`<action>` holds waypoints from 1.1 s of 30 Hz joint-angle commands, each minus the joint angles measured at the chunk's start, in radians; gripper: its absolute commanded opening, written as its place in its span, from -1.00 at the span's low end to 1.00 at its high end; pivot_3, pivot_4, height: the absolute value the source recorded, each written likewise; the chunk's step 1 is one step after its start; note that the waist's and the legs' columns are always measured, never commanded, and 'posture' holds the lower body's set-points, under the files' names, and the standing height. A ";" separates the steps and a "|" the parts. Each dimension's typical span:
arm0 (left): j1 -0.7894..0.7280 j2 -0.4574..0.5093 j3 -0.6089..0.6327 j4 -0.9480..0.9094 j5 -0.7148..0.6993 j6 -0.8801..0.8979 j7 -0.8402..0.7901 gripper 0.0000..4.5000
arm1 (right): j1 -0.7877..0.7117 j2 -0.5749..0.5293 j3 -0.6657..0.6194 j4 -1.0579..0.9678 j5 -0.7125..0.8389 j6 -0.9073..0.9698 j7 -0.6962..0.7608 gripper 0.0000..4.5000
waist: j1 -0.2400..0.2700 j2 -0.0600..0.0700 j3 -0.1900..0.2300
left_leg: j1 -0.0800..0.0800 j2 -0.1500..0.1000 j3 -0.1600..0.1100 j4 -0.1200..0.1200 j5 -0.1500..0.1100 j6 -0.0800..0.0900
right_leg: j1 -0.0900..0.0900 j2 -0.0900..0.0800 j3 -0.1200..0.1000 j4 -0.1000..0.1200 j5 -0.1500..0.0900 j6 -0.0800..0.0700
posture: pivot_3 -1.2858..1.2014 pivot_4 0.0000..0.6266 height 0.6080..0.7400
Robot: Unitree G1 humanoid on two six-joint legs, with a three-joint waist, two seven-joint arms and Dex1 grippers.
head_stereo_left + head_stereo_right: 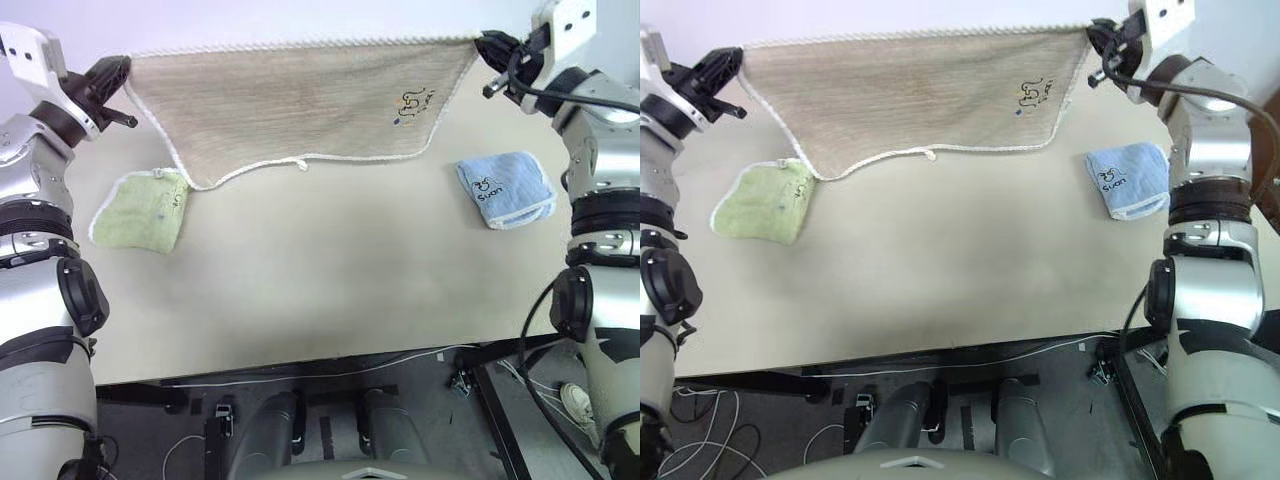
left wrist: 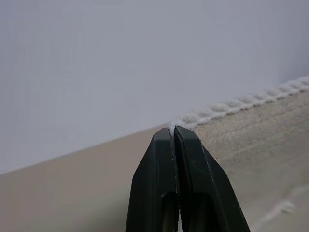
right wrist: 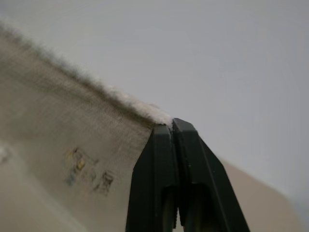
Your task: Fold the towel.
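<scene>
The towel [image 1: 300, 105] is held stretched between the two hands above the far part of the counter [image 1: 320, 290]. Its long axis runs from hand to hand, the stitched top edge taut and level, the free lower edge hanging toward the counter. The left hand [image 1: 124, 68] is pressed together on one top corner, the right hand [image 1: 484, 45] on the other. The embroidered mark lies near the right hand. Both hands are judged equally placed for laying the towel down.
</scene>
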 commanded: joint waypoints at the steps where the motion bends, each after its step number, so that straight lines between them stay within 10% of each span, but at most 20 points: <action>1: 0.039 0.045 0.053 -0.029 -0.043 0.028 -0.109 -0.98 | 0.128 -0.076 -0.022 -0.161 0.035 0.091 0.084 -1.00 | -0.001 0.000 0.000 | 0.000 0.000 0.000 0.001 0.000 0.001 | 0.000 0.000 0.000 0.000 0.000 0.000 | 0.03 -0.52 1.00; 20: 0.724 0.236 0.089 -0.905 -0.269 0.711 -0.478 -0.98 | 0.799 -0.395 -0.195 -0.730 0.221 0.395 0.397 -1.00 | -0.003 0.001 0.000 | 0.003 0.001 0.000 0.004 -0.002 -0.002 | 0.001 -0.004 0.004 0.005 0.000 0.000 | 0.03 -0.52 1.00; 33: 1.342 0.318 0.315 -1.250 -0.249 0.726 -0.486 -0.98 | 1.066 -0.511 -0.369 -0.888 0.268 0.458 0.524 -1.00 | 0.001 0.003 -0.001 | 0.003 0.001 0.001 0.000 -0.003 -0.002 | 0.001 -0.006 0.004 -0.001 -0.004 -0.006 | 0.03 -0.52 1.00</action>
